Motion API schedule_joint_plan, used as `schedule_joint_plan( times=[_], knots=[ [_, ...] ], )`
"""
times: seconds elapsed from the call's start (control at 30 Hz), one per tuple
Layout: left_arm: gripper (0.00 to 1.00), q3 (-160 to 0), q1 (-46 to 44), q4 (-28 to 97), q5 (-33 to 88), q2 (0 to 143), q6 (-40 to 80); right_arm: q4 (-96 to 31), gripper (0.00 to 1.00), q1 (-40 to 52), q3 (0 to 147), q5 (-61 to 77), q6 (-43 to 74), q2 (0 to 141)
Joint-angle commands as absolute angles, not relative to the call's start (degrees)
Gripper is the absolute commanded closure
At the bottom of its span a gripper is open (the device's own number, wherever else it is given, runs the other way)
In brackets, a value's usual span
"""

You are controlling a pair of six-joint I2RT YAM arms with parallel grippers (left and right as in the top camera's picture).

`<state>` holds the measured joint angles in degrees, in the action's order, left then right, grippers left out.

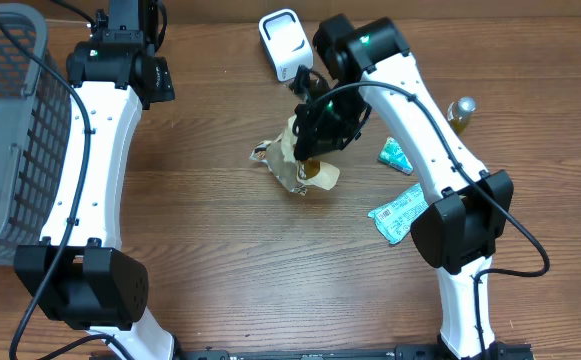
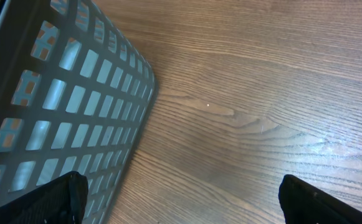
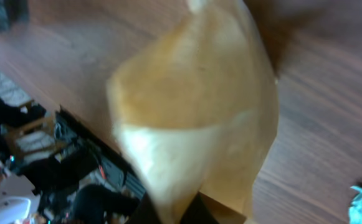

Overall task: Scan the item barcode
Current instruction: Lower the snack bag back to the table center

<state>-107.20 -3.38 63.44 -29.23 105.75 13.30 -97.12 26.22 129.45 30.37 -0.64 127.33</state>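
One basket (image 1: pixel 52 150), scanner (image 1: pixel 283 42), bottle (image 1: pixel 459 112), tan pouch (image 1: pixel 292 168); two teal packets (image 1: pixel 394 153) (image 1: pixel 398 212).

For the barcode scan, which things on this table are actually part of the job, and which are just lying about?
In the job:
- tan packet, clamped in the right pincer
- white scanner

Lying about:
- teal packet
- green-and-white packet
- small bottle
- grey basket, with the left pincer open beside it

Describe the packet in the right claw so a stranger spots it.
Find the white scanner at the table's far edge. Just in front of it, the right claw pinches a crumpled tan packet; the neighbouring packets are teal and lie flat.
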Motion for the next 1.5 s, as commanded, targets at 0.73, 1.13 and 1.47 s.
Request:
schedule_joint_plan(
  times=[0.73, 1.13, 1.47],
  knots=[
    [0.0, -108.12, -3.68, 63.37, -29.98, 104.68, 12.82, -84.9, 0.37, 21.87, 121.86, -0.62, 13.26, 126.37],
    [0.0, -108.09, -3.68, 63.4, -29.98, 104.68, 12.82, -73.45, 0.32, 25.69, 121.64, 6.55, 14.02, 128.49],
    [0.0, -108.09, -3.68, 63.37, -29.98, 104.68, 12.82, -67.44, 0.51, 29.08, 104.38, -0.47, 18.31, 129.19]
  ],
)
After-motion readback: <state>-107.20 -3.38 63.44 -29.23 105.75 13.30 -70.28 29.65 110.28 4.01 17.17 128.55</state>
